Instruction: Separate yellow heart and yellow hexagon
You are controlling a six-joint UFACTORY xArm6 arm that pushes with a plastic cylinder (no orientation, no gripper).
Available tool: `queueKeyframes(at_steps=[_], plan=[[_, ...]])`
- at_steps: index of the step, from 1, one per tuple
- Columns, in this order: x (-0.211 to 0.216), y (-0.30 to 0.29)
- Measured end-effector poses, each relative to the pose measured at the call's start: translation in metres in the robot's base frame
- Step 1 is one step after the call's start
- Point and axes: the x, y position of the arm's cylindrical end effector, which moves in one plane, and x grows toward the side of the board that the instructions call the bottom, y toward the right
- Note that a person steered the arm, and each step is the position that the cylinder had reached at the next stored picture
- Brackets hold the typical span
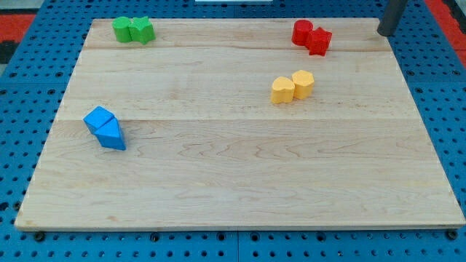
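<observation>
Yellow heart (pixel 283 90) and yellow hexagon (pixel 303 84) sit pressed together on the desk (pixel 233 182), right of centre in its upper half; you see the heart on the view's left of the pair and the hexagon on the view's right, a touch nearer the top. Above them, near the top edge, two red blocks (pixel 312 36) touch each other, their exact shapes hard to make out. Up and to the view's right of those, you find my tip (pixel 384 33): the dark rod comes in at the top right corner and ends right at the desk's edge, well apart from the yellow pair and clear of the red ones. You have no fingers to judge on this rig, only the rod, so nothing is clamped on any block. Far across at the top left corner, two green blocks (pixel 133 30) stand side by side and touching. At the view's left, around mid-height, two blue blocks (pixel 105 127) lie against each other, the lower one looking like a triangle.
</observation>
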Motion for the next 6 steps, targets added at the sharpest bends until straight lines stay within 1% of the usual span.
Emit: queueKeyframes(at_steps=[1,2,3,4,5,6], plan=[[0.000,0.000],[0.035,0.014],[0.086,0.014],[0.107,-0.048],[0.132,-0.127],[0.149,-0.164]])
